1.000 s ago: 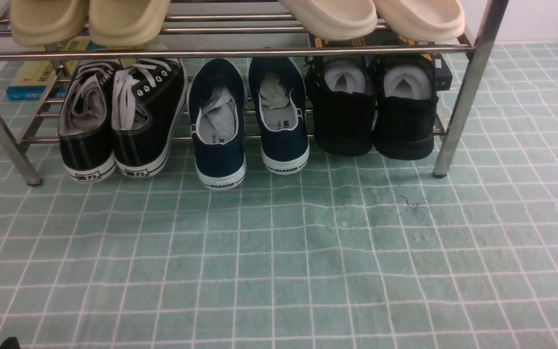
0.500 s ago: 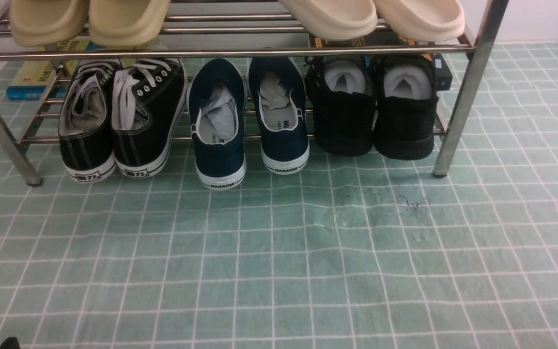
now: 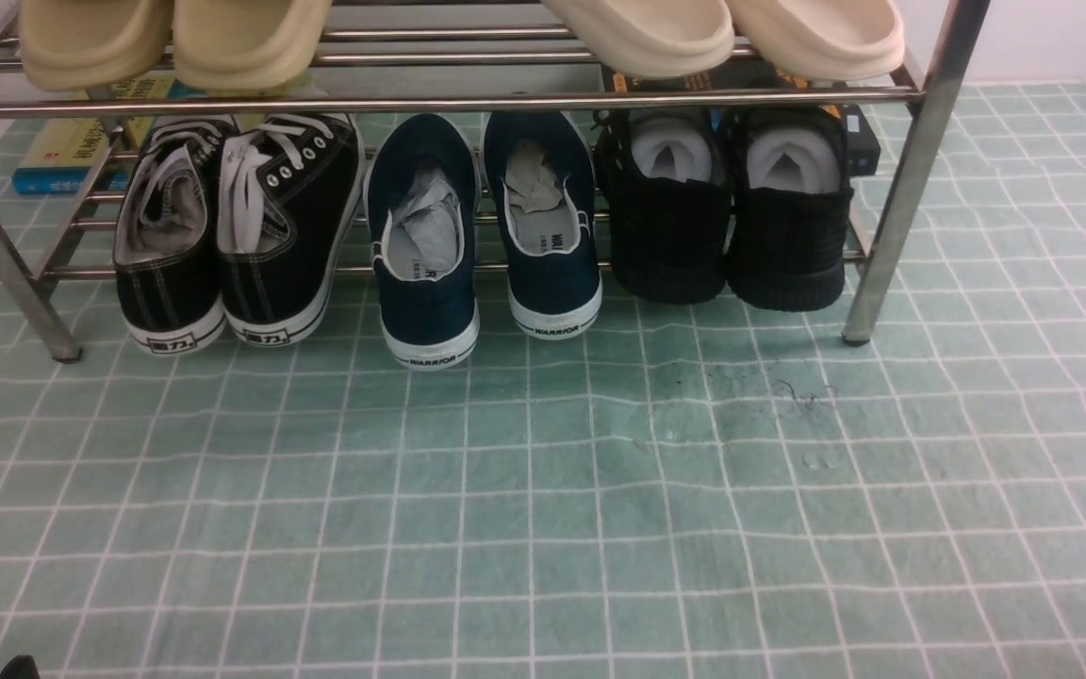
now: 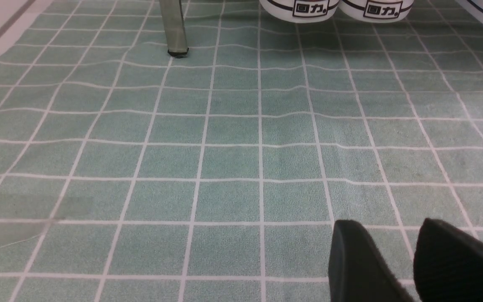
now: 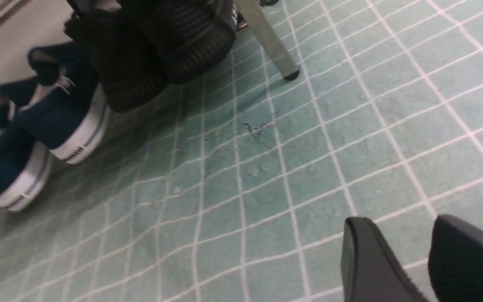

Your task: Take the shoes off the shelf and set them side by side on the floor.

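Pair of all-black knit shoes (image 3: 727, 245) on the lower tier of the steel-tube shelf (image 3: 430, 102), at its 3 o'clock end, just inside the front leg (image 3: 887, 217) on that side. Side by side and touching, heels toward 6 o'clock and overhanging the front bar, white paper stuffing in both openings. Not yet on the floor (image 3: 543, 490). Same shoes (image 5: 157, 50) in the right wrist view, beside that leg.

At 9 o'clock of the shoes, on the same tier: navy slip-ons (image 3: 425, 283) with white "WARRIOR" soles, then black canvas sneakers (image 3: 251, 245) with white laces at the far 9 o'clock end. On the upper tier: tan slippers (image 3: 251, 42) toward 9 o'clock, cream slippers (image 3: 637, 33) toward 3 o'clock, above the shoes. Beyond the shelf, toward 12 o'clock: books (image 3: 62, 156) on the floor.

Floor pale green with a white grid, slightly wrinkled; dark scuff (image 3: 793, 391) just at 6 o'clock of the shoes.

Left hand (image 4: 390, 230) low over bare floor, released, fingers apart with floor visible between them, grasping nothing; well apart from the shelf, canvas sneaker heels toward its 12 o'clock. Right hand (image 5: 401, 226) likewise released, fingers apart, grasping nothing; well apart from the shoes, the scuff between the two.
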